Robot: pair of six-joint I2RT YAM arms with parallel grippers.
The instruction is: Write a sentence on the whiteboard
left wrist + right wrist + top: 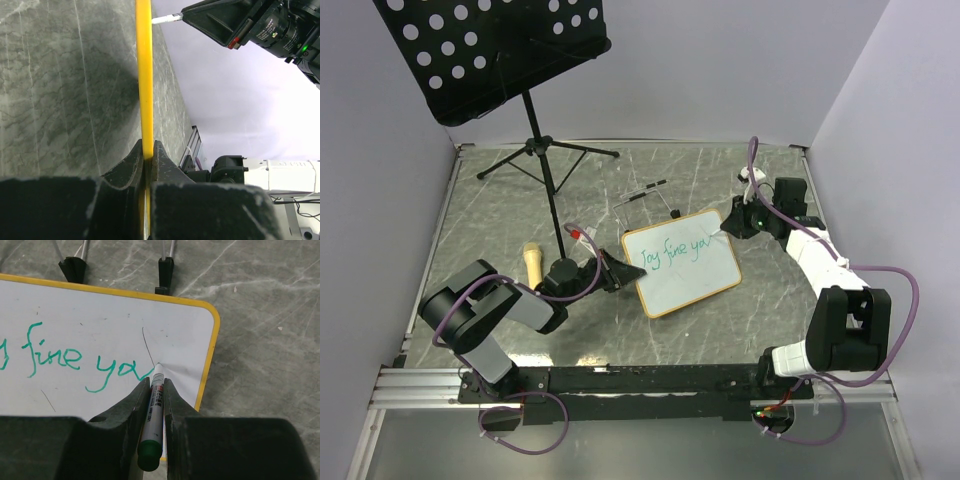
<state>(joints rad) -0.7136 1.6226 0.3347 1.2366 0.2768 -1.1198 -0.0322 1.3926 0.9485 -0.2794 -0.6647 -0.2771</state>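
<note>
The right claw point(156, 386) is pinching a white marker pen with a green end point(152, 425), its tip touching the small white rectangular whiteboard with a yellow wooden frame point(100, 315) just ahead of its fingers. The left claw point(146, 152) is clamping that board's frame edge above the grey marbled tabletop point(490, 225).

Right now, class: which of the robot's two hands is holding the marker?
The right hand: it pinches a green marker, tip on the whiteboard. The left hand clamps only the board's yellow edge.
</note>
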